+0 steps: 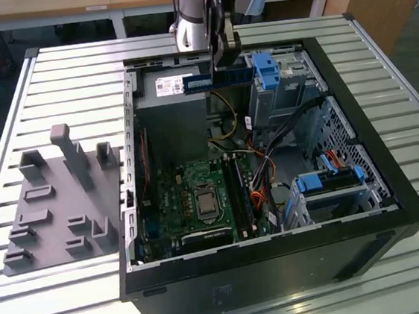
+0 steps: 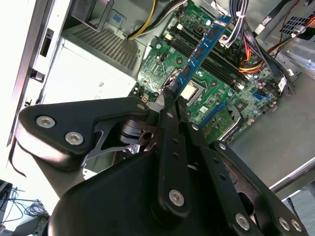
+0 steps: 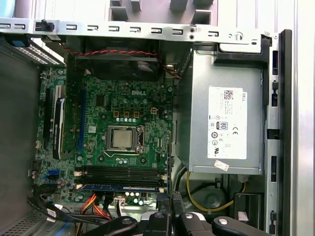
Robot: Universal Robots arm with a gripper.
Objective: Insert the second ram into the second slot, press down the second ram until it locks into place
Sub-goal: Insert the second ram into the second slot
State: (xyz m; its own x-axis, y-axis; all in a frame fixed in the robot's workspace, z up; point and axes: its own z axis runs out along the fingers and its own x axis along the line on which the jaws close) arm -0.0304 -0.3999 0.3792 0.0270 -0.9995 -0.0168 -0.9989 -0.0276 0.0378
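Exterior view: the gripper (image 1: 224, 67) is clamped on the second ram (image 1: 200, 82), holding it above the open computer case (image 1: 245, 281), at 12 o'clock from the motherboard (image 1: 173, 198).

Second ram (image 1: 213, 80): long, thin blue board, white sticker near one end; a row of dark chips shows along its face in the second wrist view. Clamped between the gripper (image 2: 170, 95) fingertips; level, standing on edge. High over the open case, well above the dark memory slots (image 1: 237, 195); seated in none.
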